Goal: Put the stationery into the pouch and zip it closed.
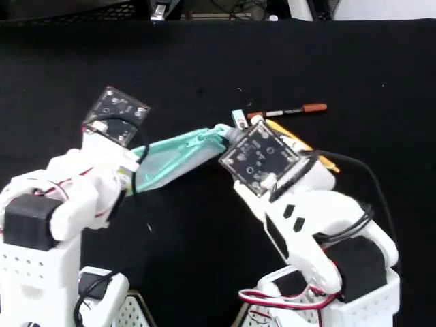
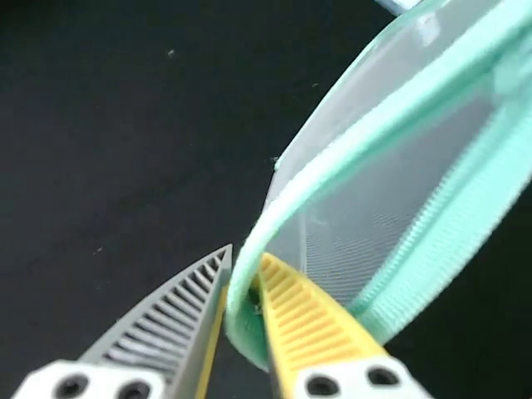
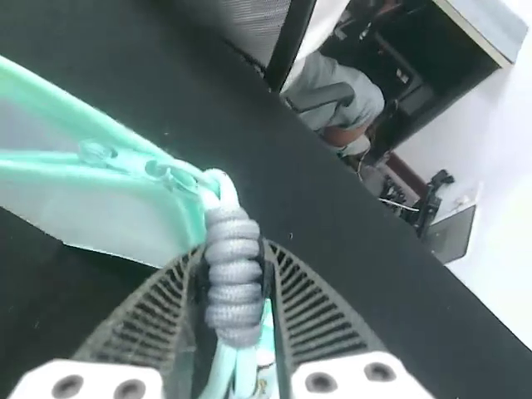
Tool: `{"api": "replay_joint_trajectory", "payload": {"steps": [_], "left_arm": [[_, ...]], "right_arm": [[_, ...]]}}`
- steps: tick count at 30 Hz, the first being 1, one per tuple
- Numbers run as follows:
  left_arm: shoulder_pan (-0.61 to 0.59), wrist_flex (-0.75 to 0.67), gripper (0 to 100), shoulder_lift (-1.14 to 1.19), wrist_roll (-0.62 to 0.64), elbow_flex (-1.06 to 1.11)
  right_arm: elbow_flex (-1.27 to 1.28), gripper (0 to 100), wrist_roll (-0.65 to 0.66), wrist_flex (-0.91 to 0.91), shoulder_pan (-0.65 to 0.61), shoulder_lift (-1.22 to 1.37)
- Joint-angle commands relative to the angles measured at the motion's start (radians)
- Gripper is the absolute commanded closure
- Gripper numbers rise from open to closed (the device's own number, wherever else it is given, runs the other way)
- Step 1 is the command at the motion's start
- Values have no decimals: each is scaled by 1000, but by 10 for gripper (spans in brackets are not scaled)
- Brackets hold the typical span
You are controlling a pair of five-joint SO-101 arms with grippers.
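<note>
Pinches the near-left corner of the pouch [image 1: 178, 155] in the left gripper [image 2: 241, 287], ribbed grey and yellow fingers [image 2: 299, 320] pressed tight on the teal hem. Stretches that pouch, translucent mesh edged by a toothed zip band, lengthwise from near-left to far-right over the black table [image 1: 354, 61]. Clamps the grey braided pull cord [image 3: 234, 274] at its far-right end in the right gripper [image 3: 235, 299]. Leaves stationery outside: a yellow stick-shaped item [image 1: 294, 141] just beside that gripper, a slim red-capped marker [image 1: 289, 110] beyond, both nearer the right arm.
</note>
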Motion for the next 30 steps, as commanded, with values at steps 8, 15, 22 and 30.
{"api": "replay_joint_trajectory", "payload": {"steps": [8, 15, 22, 30], "left_arm": [[-104, -6, 970, -3, -118, -31], [-16, -84, 970, -8, -46, 96], [-13, -158, 970, -8, 49, 200], [-8, -166, 970, -8, 158, 197]], "right_arm": [[-45, 985, -3, 3, -64, 2], [-47, 838, -52, 72, -219, 2], [-143, 701, -60, 155, -233, -1], [-263, 701, -135, 166, -101, 12]]}}
